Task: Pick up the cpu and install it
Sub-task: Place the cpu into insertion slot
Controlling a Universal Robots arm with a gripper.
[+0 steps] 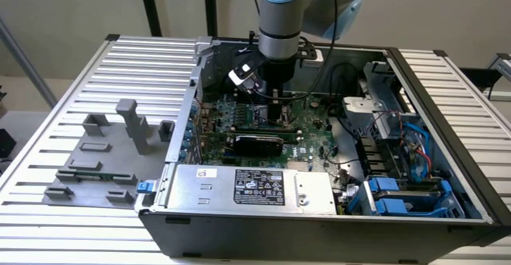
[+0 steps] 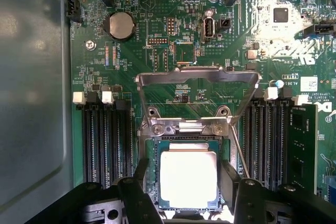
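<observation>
End effector [image 2: 184, 169] astride cpu [image 2: 189, 181] edges

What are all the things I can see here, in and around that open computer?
computer case: one, dark grey, open on the table
table: one, silver, slatted, under everything
fixture blocks: several, grey, at the exterior view's left of the case
power supply box: one, silver, labelled, at the case's near edge
drive bays: blue, case corner at the exterior view's right
motherboard: one, green, inside the case
coin battery: one, silver, on the motherboard
metal frame: one, silver, swung open beside the socket
cpu: one, silver-topped, lying in the socket
robot arm: one, grey and blue, reaching down into the case
gripper: one, black, at the cpu
</observation>
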